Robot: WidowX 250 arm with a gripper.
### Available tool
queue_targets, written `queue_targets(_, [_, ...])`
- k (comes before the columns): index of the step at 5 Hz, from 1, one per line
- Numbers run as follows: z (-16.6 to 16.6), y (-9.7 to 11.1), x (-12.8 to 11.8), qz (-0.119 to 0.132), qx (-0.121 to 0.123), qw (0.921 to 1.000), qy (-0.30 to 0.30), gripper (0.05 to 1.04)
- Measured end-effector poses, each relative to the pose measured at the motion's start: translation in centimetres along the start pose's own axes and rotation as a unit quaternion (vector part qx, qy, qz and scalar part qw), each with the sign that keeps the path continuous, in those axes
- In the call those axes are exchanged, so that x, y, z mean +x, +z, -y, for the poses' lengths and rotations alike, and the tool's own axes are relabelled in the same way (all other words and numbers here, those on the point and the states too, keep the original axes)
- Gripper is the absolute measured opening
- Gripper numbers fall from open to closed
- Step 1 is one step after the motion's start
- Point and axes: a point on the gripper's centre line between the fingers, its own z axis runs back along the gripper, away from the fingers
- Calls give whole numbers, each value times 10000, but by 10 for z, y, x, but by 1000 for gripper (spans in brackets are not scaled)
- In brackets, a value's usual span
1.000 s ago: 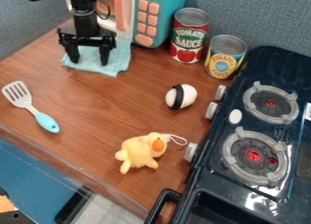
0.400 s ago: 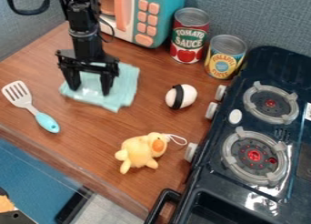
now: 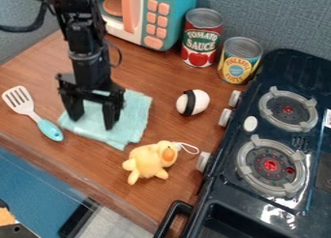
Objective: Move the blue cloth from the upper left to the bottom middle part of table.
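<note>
You have the end effector (image 3: 92, 121) spread wide, its two fingertips planted apart on the light-blue cloth (image 3: 132, 117), which lies flat on the counter (image 3: 90, 162), up and left of the plush duck (image 3: 150, 160) in the view, its lower corner just beside the duck. The step looks like a press-and-slide, so keep your downward pressure light and even on both tips, or the fabric may bunch or slip free. Steer your drag toward the strip left of and slightly below the duck; pull straight at the duck and you'd likely shove it along.
</note>
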Motion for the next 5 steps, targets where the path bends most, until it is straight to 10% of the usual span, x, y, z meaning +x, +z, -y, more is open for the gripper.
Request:
queue_targets(2, [5,1,-10,23,13,9996,-264,999])
queue_targets(5, [4,57,17,976,-372,9945,6,999])
